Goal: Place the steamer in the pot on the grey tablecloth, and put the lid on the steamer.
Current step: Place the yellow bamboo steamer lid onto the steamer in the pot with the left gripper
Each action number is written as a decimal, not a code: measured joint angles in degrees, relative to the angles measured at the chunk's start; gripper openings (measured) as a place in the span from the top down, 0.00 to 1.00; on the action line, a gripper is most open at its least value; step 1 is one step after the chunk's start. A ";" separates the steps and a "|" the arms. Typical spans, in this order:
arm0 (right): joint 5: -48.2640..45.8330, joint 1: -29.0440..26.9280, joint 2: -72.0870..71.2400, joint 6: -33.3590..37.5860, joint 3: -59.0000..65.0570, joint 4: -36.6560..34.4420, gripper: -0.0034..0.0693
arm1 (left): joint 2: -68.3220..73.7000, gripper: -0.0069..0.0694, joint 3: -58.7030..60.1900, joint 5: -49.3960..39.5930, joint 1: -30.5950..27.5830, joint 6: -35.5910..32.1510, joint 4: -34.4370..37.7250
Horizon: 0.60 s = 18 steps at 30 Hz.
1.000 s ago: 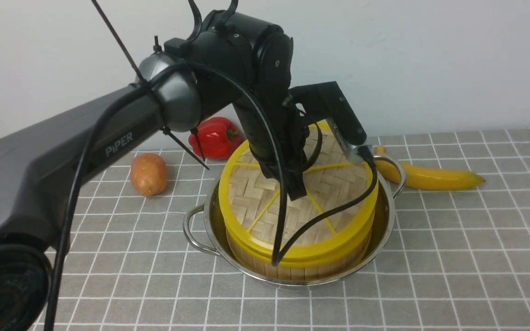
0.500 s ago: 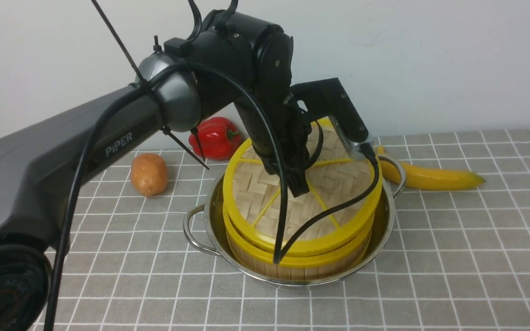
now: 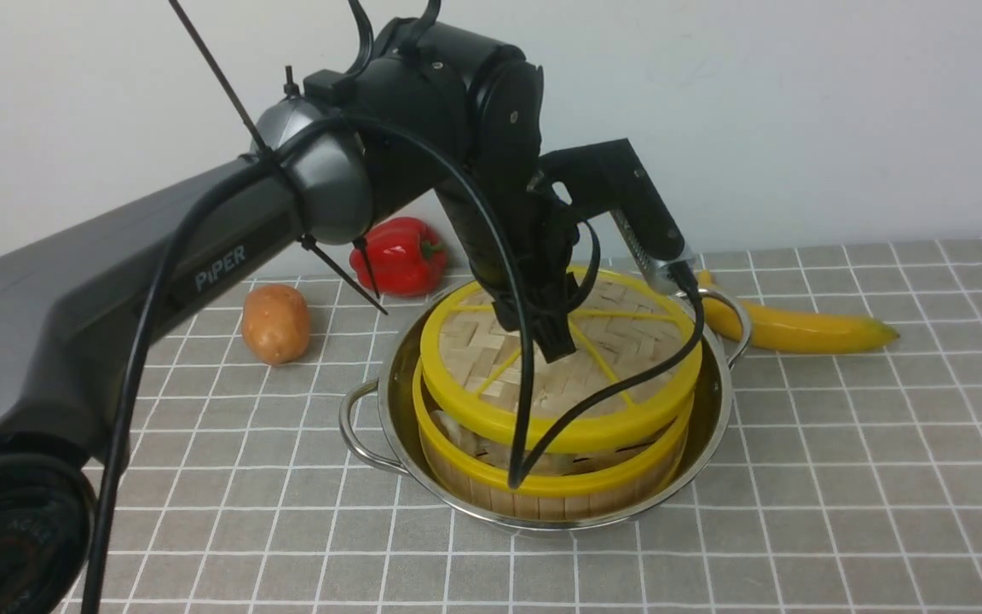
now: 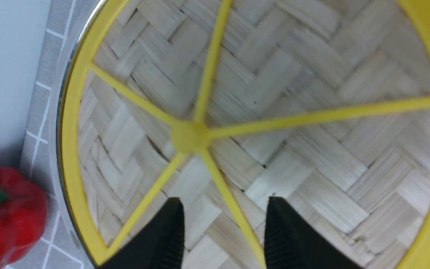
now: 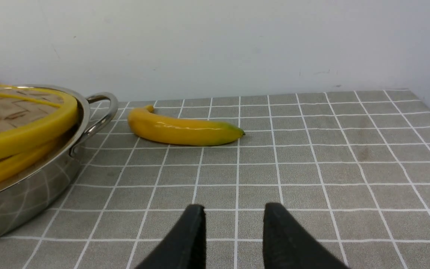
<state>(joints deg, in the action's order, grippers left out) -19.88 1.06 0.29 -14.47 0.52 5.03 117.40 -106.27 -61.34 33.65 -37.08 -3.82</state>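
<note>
Resting in the pot (image 3: 710, 418) on the grey tablecloth (image 3: 840, 477), the steamer (image 3: 610, 479) is topped by the lid (image 3: 474, 341), set askew; the left jaws are parted astride a lid spoke, the right jaws parted, empty, right of the pot.

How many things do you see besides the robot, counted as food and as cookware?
Food: 3 (red bell pepper, potato, banana)
Cookware: 3 (pot, steamer, lid)
Total: 6
</note>
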 joint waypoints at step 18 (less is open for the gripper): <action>0.00 0.00 0.00 0.00 0.00 0.00 0.62 | 1.30 0.48 -0.24 12.49 0.00 4.16 -1.14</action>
<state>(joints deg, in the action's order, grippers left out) -19.88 1.06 0.29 -14.47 0.52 5.03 118.70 -106.51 -48.85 33.65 -32.91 -4.96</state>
